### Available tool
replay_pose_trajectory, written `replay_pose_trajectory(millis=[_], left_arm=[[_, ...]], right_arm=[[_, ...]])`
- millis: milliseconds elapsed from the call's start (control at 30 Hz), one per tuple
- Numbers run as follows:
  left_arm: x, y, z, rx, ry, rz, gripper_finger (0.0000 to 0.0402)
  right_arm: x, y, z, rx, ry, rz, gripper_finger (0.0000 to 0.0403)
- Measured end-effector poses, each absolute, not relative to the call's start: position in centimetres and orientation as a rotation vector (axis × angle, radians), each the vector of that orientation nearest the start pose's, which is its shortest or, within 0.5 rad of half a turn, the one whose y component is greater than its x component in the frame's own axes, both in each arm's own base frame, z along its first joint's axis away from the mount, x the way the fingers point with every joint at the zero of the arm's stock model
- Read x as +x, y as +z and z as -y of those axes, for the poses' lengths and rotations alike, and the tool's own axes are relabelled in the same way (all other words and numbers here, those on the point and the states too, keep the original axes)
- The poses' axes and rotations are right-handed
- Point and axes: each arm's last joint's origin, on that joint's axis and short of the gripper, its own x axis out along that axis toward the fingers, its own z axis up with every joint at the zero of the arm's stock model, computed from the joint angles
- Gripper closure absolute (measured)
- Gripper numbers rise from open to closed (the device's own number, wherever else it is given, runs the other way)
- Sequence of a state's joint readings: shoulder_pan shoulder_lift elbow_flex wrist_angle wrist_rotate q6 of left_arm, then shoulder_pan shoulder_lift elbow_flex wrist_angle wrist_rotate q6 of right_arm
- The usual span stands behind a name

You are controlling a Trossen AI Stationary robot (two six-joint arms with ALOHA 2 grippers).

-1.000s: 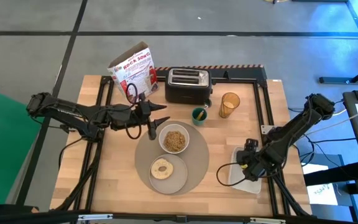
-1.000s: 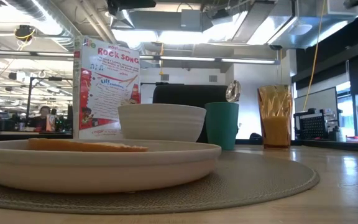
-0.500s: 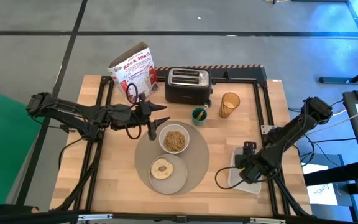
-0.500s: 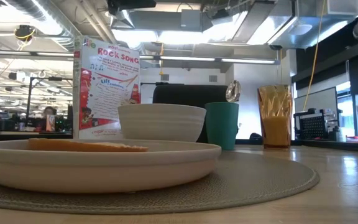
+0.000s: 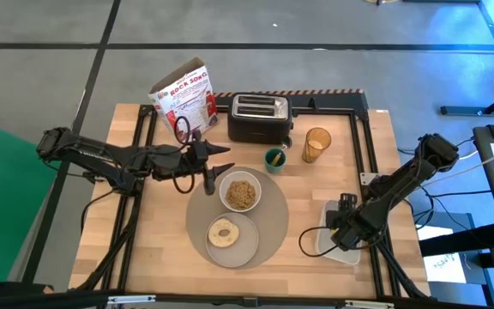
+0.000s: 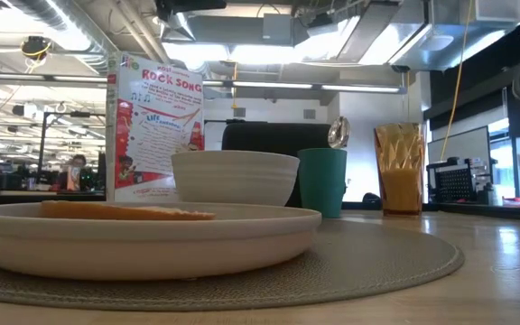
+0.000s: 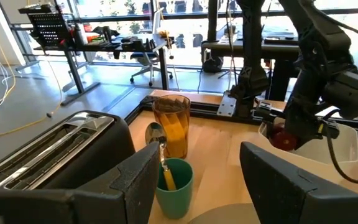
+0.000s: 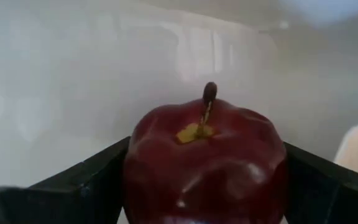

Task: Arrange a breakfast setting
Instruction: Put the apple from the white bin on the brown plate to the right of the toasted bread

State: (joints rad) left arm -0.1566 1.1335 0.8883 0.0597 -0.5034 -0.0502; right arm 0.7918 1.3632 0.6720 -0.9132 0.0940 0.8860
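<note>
A red apple (image 8: 205, 165) sits stem up in the white tray (image 5: 351, 256) at the table's right. My right gripper (image 5: 342, 232) points down over it, open, one finger on each side. On the round placemat (image 5: 277, 225) stand the white bowl (image 5: 241, 191) of cereal and the small plate (image 5: 240, 247) with the bagel (image 5: 223, 232). The amber cup (image 5: 316, 144) stands at the far side. My left gripper (image 5: 227, 158) hovers level and open at the placemat's far left, holding nothing. My right gripper comes at the apple from above, pointing down, with one finger (image 8: 79, 183) at each of the apple's sides (image 8: 135, 168). Whether the fingers touch it I cannot tell. The apple rests upright on the tray's floor.
A black toaster (image 5: 260, 118) and a cereal box (image 5: 184, 99) stand at the far edge. A small green cup (image 5: 274, 159) with a utensil in it stands between the toaster and the bowl. Bare wood lies between the placemat and the tray.
My right gripper has sunk a little into the white tray, toward the apple. My left arm has kept still.
</note>
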Motion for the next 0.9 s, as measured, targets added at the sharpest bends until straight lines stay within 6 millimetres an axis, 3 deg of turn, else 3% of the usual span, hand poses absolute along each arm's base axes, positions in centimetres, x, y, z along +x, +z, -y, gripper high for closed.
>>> replay_pose_trajectory(millis=[133,267,400,600,733,900], left_arm=[[25.1,32.4,2.8,0.012,0.339,-0.167,0.0185],[25.0,32.4,3.1,0.011,0.329,-0.165,0.0185],[25.1,32.7,3.3,-0.023,0.317,-0.137,0.0185],[25.7,33.1,3.4,-0.047,0.279,-0.062,0.0185],[27.3,33.4,3.8,-0.045,0.194,0.061,0.0186],[32.0,34.0,4.1,-0.009,0.036,0.070,0.0186]], right_arm=[[13.7,15.8,-13.5,0.020,-0.130,-1.506,0.0114],[14.4,17.3,-14.2,0.038,-0.124,-1.473,0.0119],[15.3,20.5,-14.6,0.038,-0.180,-1.373,0.0112],[16.0,26.3,-14.3,0.071,-0.252,-1.055,0.0115],[16.6,28.9,-13.4,0.115,-0.262,-0.865,0.0117],[18.3,31.1,-12.1,0.157,-0.172,-0.692,0.0113]])
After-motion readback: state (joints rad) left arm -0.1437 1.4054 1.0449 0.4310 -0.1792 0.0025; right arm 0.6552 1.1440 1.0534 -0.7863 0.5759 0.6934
